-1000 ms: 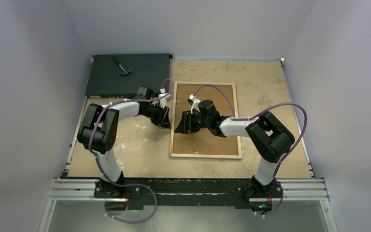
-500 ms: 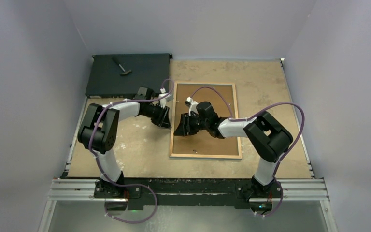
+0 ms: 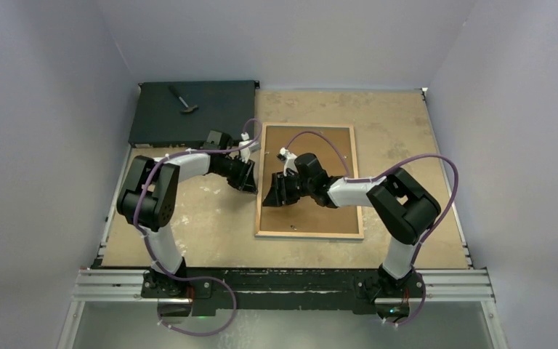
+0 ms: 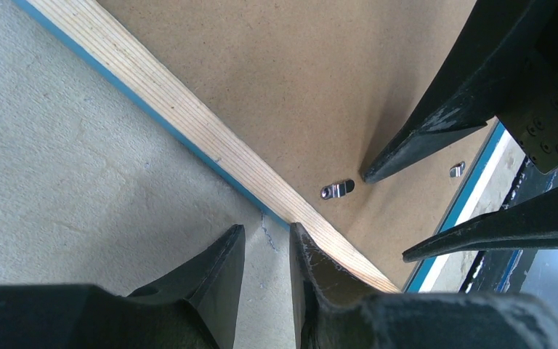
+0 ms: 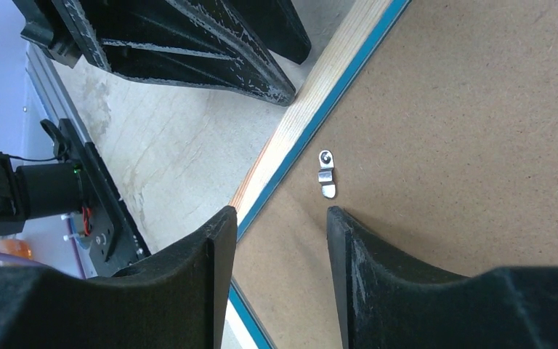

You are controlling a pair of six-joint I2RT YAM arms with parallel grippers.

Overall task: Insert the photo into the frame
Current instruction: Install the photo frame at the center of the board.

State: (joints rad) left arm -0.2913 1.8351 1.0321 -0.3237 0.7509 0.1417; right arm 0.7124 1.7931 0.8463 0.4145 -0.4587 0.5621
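The frame (image 3: 309,235) lies face down on the table, bare wood rail up (image 4: 182,116), blue edge showing, with a brown backing panel (image 3: 334,145) set in it. The photo is hidden. My left gripper (image 4: 265,229) is open at the frame's left rail; one fingertip rests on the wood, the other is over the table, and nothing is between them. My right gripper (image 5: 280,211) is open, low over the same rail from the inside. One finger is over the rail, the other over the panel. A small metal clip (image 5: 326,174) lies just ahead of it.
A flat black box (image 3: 189,113) with a small hammer-like tool (image 3: 183,100) on it stands at the back left. A second clip (image 4: 457,169) sits by the frame's far rail. The two grippers face each other closely across the left rail.
My right gripper has slid a little left towards the frame's left rail and its jaws have narrowed slightly. The left arm has hardly moved.
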